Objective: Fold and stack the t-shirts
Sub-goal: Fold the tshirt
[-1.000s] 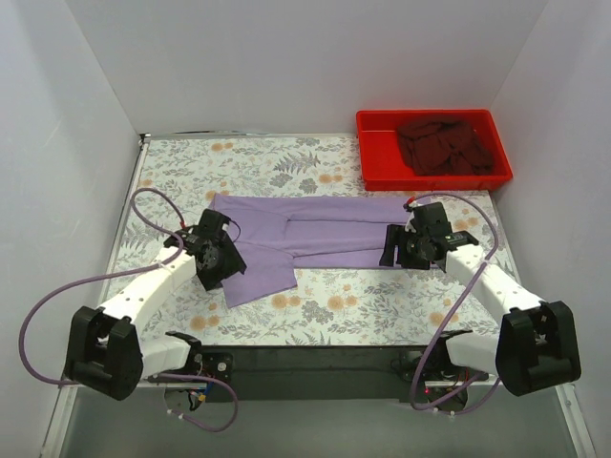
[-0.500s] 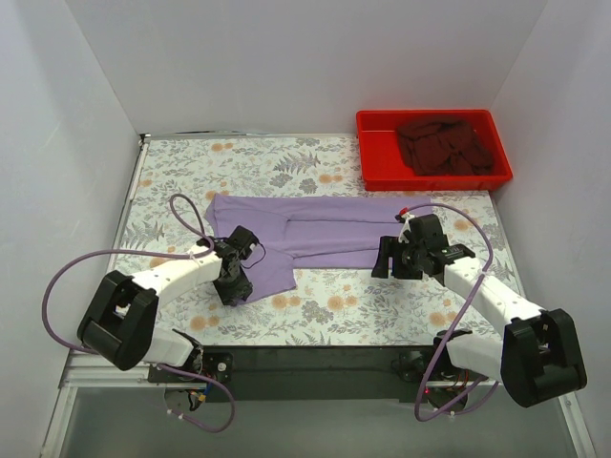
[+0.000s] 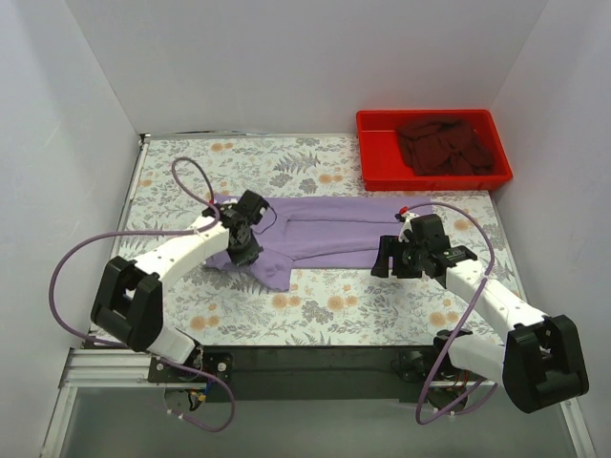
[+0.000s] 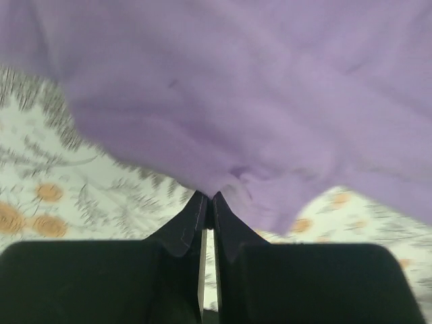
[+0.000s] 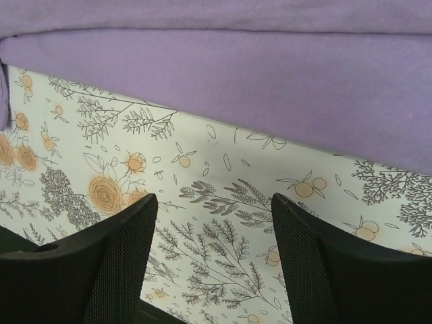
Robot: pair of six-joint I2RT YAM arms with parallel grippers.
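Note:
The lavender t-shirt lies stretched sideways across the middle of the flowered table. My left gripper is shut on the lavender t-shirt's near left edge; in the left wrist view the closed tips pinch a fold of the purple cloth, which hangs lifted above the table. My right gripper stands open just in front of the shirt's near right edge, with only tablecloth between its fingers and the shirt's hem a little beyond them. The maroon t-shirt lies crumpled in the red tray.
The red plastic tray stands at the back right corner. White walls close the table in at the left, back and right. Purple cables loop beside both arms.
My left gripper has closed on the shirt's near left flap and carried it up and away, towards the shirt's body. The right gripper has shifted slightly forward and stays open.

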